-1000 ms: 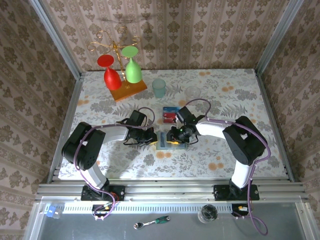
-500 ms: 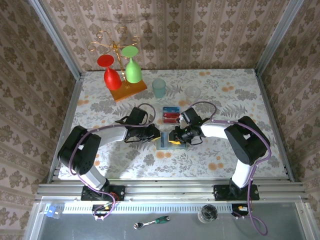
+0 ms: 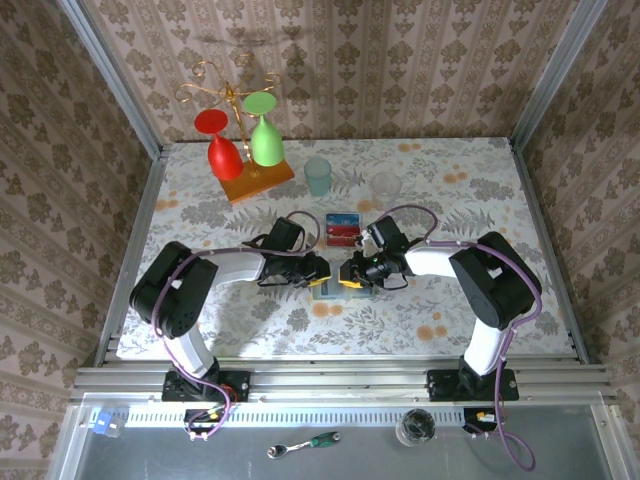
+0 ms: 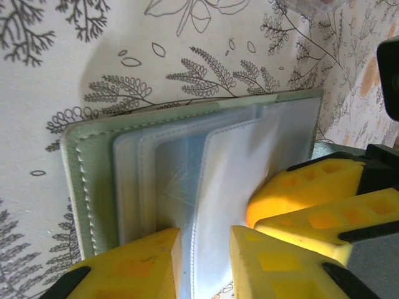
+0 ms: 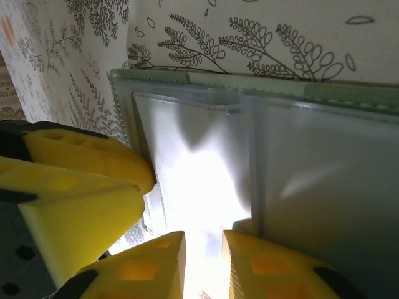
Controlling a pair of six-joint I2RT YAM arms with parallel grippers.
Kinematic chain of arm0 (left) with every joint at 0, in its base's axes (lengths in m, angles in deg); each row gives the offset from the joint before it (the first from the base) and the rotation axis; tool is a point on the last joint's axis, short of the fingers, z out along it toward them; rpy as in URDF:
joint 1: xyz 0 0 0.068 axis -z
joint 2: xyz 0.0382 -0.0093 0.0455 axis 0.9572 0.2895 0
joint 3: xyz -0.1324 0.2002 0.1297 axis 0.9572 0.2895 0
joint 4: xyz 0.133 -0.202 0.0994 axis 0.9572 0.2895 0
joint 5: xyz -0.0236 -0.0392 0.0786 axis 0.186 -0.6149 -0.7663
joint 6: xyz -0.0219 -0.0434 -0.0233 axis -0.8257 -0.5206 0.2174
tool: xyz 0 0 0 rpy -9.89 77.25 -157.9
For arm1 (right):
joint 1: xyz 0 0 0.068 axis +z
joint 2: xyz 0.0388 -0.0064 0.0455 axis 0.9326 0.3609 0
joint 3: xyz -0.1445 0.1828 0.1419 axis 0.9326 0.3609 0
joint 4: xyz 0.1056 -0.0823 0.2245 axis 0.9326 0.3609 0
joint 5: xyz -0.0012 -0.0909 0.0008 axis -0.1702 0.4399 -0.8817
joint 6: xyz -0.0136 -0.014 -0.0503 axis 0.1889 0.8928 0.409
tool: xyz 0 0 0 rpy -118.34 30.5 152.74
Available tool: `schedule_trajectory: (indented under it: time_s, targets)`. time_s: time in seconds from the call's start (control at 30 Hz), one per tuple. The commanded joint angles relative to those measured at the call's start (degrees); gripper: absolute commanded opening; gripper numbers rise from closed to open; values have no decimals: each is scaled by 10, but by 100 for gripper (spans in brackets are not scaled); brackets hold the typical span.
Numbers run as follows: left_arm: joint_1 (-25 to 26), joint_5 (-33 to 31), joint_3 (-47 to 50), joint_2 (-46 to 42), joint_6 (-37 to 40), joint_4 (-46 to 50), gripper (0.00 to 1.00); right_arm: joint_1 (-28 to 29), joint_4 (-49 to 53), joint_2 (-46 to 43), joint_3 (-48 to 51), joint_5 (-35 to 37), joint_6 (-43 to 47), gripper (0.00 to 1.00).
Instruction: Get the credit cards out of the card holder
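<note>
The left gripper [image 4: 204, 242] has its yellow fingers a narrow gap apart, a clear plastic sleeve [image 4: 237, 156] of the card holder [image 4: 93, 187] running up through that gap; whether the pads touch the sleeve cannot be told. Facing it from the right, the right gripper [image 5: 203, 240] has its jaws slightly parted in the same way over another clear sleeve, and its grip cannot be made out either. Both grippers meet tip to tip over the holder, each one's fingers showing at the edge of the other's wrist view. The holder lies open and flat on the flowered table [image 3: 450, 190], sleeves up, near the middle and toward the near side, its long axis running left to right. Just beyond it on the far side, apart from it, the credit cards [image 3: 343, 229], red and blue, lie flat together, long sides also left to right. Farther back stand a teal cup [image 3: 318, 175], a clear glass [image 3: 386, 185] and a rack [image 3: 240, 150] with a red and a green glass.
</note>
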Motion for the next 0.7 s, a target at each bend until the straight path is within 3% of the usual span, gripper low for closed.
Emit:
schedule_trajectory:
  time_s: [0.0, 0.5, 0.67]
  targets:
    - [3, 5, -16, 10, -7, -11, 29, -4, -10, 4, 7, -22, -5, 24]
    - [13, 16, -32, 36, -9, -5, 31, -8, -32, 7, 21, -31, -11, 22]
    - [16, 16, -37, 33, -9, 0, 28, -9, -41, 10, 26, -36, -14, 21]
